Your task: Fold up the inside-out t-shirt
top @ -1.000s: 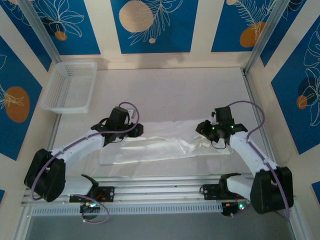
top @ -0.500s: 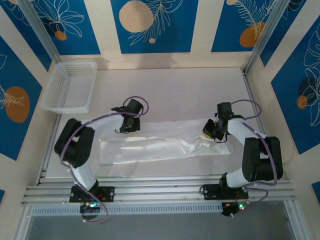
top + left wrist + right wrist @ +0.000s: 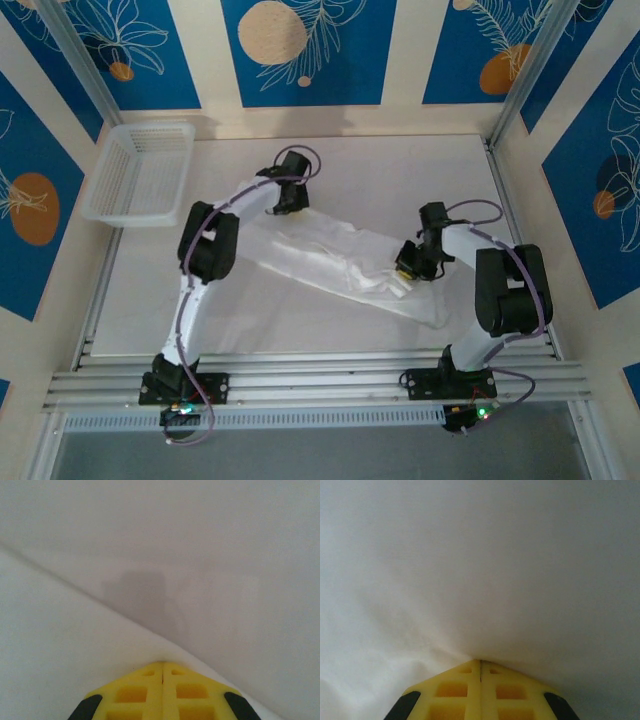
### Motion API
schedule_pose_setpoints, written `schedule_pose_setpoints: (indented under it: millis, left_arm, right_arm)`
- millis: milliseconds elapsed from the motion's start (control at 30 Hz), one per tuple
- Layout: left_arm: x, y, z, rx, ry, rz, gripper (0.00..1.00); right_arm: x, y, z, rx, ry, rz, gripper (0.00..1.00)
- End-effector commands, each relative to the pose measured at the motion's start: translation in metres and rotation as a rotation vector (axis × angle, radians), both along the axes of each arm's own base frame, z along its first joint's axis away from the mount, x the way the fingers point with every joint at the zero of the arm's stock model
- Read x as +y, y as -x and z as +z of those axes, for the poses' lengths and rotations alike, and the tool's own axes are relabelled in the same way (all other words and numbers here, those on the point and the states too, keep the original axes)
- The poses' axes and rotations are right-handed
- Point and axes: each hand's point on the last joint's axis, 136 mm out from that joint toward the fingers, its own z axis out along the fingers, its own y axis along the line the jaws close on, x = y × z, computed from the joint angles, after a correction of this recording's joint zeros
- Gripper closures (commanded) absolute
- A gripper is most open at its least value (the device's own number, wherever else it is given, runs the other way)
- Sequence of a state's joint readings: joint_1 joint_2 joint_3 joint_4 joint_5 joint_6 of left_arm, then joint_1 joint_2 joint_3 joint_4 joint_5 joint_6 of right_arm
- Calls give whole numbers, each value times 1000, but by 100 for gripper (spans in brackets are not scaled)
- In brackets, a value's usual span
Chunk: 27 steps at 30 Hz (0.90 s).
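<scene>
2 yellow-fingered grippers, the left gripper [image 3: 163, 664] and the right gripper [image 3: 480, 661], each pinch the thin, wrinkly white cotton t-shirt [image 3: 320, 255], a narrow diagonal band on the pale table [image 3: 400, 170], so lengthwise folding looks done and crosswise folds remain.

Robot test cell, aluminium rails [image 3: 320, 385], blue patterned wall panels [image 3: 300, 50], white table [image 3: 400, 170]

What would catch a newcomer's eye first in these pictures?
A white t-shirt lies pulled into a long diagonal band across the table, with the left gripper at its far-left end and the right gripper toward its other end. In each wrist view yellow fingers are shut with white cloth at their tips. A white mesh basket sits at the far-left corner.
</scene>
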<state>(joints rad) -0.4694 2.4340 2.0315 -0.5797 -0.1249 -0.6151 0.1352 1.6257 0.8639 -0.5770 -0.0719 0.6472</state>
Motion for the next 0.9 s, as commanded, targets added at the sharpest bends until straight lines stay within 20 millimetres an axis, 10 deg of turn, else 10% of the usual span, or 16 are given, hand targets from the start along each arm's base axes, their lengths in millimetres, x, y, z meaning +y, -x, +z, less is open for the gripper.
schedule_pose_setpoints:
  millis: [0, 233, 367, 467, 567, 700, 867]
  left_arm:
    - [-12, -16, -28, 79, 33, -57, 100]
    - [-63, -70, 45, -143, 264, -122, 100]
    - [-63, -62, 92, -177, 273, -127, 97]
    - [-56, -41, 131, -177, 253, -175, 74]
    - [-40, -10, 171, -218, 248, -211, 62]
    - [-6, 53, 208, -290, 287, -228, 49]
    - [44, 148, 192, -239, 265, -225, 35]
  right_arm:
    - [34, 42, -2, 120, -26, 43, 95]
    - [163, 84, -13, 121, -115, 276, 94]
    - [223, 100, -9, 140, -90, 488, 94]
    - [251, 105, 22, 37, -126, 603, 92]
    - [245, 94, 51, -88, -154, 587, 88]
    - [187, 71, 59, -208, -110, 451, 73]
    - [138, 90, 46, -211, -107, 468, 44]
